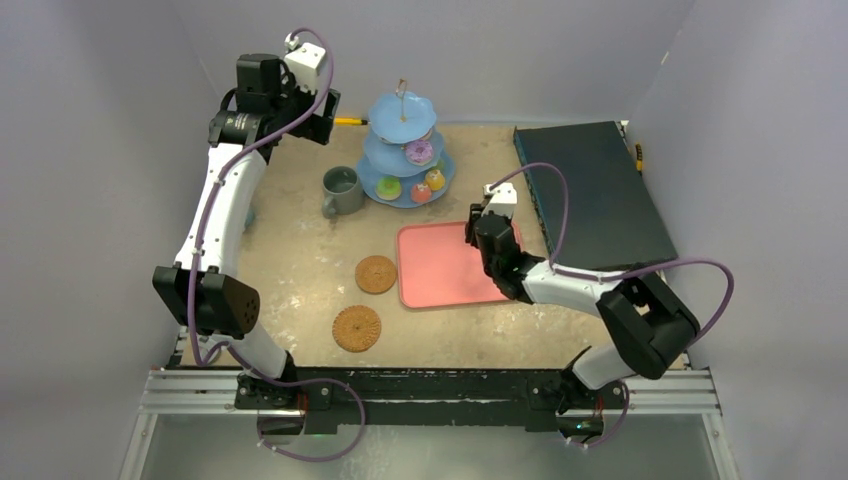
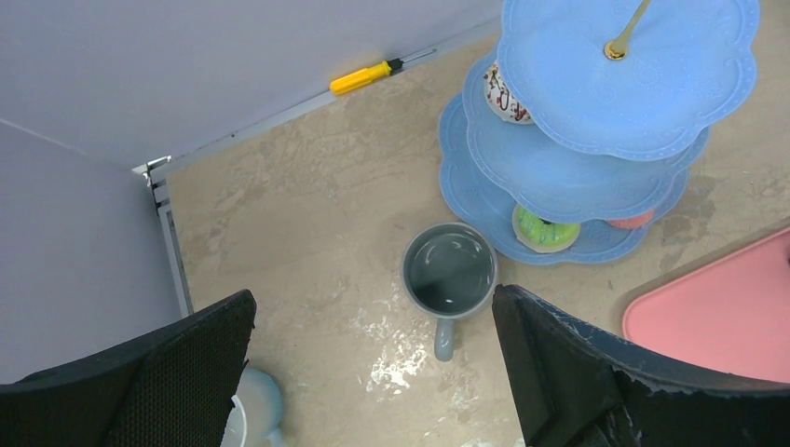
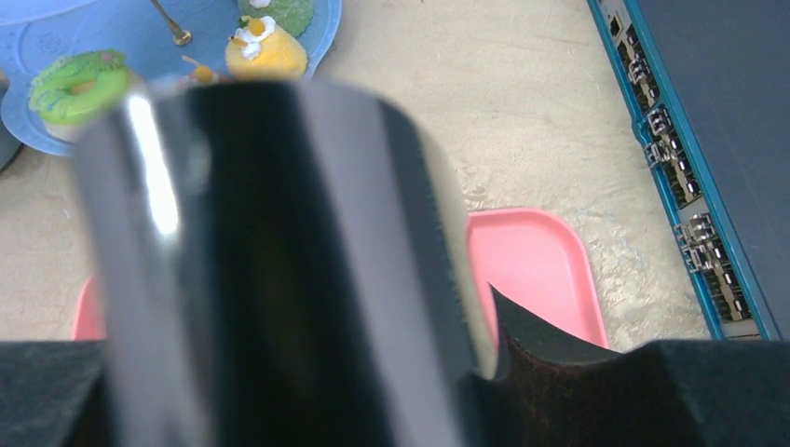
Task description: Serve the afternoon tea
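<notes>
while hovering, left gripper [image 2: 373, 307] spread, over the grey-green mug [image 2: 449, 270], right gripper [image 3: 298, 391] pinching a glossy black object [image 3: 270, 205], judged it rigid, slick, rim-grippable.

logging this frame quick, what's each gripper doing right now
Left gripper: open, holding nothing.
Right gripper: closed on a glossy black object.
</notes>
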Action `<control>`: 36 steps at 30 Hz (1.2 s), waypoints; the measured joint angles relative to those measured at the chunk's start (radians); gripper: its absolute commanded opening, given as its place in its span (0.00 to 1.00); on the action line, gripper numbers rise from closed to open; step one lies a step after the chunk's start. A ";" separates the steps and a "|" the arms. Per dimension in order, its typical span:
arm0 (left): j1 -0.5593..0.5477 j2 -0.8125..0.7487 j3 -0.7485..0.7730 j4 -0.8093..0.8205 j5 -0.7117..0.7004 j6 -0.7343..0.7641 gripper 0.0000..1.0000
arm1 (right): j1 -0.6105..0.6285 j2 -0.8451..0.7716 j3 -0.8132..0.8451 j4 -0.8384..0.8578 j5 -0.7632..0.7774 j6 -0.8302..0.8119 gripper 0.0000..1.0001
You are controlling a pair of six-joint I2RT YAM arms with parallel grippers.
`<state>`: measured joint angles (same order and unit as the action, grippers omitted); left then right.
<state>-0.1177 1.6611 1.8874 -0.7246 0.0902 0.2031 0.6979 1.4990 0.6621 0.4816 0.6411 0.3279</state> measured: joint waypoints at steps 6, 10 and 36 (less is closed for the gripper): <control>0.000 0.000 0.000 -0.002 0.000 0.000 0.99 | 0.002 -0.067 0.019 -0.059 -0.005 -0.023 0.44; 0.000 0.000 0.000 -0.002 0.000 0.000 0.99 | 0.002 -0.087 0.082 -0.070 -0.006 -0.042 0.44; 0.018 -0.019 -0.014 0.005 0.003 0.000 0.99 | 0.002 0.203 0.743 -0.042 -0.114 -0.270 0.47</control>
<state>-0.1001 1.6421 1.8736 -0.7193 0.0933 0.2035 0.7002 1.7020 1.4048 0.4400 0.5266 0.0574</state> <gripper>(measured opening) 0.993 0.470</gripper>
